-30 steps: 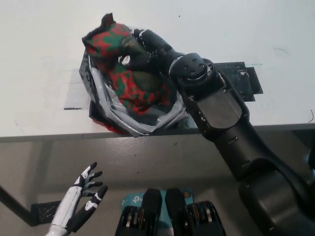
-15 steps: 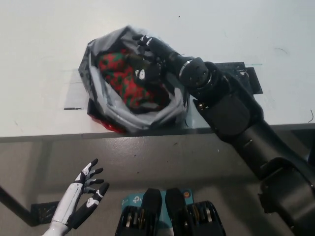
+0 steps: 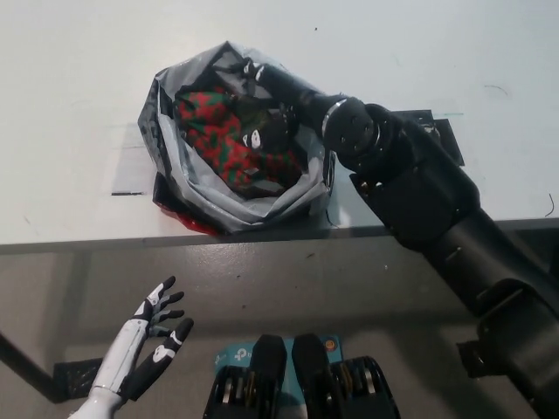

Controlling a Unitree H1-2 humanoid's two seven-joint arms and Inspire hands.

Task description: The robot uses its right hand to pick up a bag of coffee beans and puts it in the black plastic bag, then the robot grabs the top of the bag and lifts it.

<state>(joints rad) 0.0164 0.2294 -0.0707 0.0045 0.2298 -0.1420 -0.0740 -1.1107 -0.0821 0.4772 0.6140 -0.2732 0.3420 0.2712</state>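
Where the black right hand (image 3: 266, 109) reaches down into the mouth of the black plastic bag (image 3: 205, 188), its fingers lie against the red-and-green coffee bean bag (image 3: 218, 131), though whether they grip it I cannot tell; that package sits inside the plastic bag, whose rim stands up around hand and package alike; beneath it is the white table (image 3: 79, 105); well below, off the table's edge, the white left hand (image 3: 153, 336) rests with fingers spread, holding nothing.
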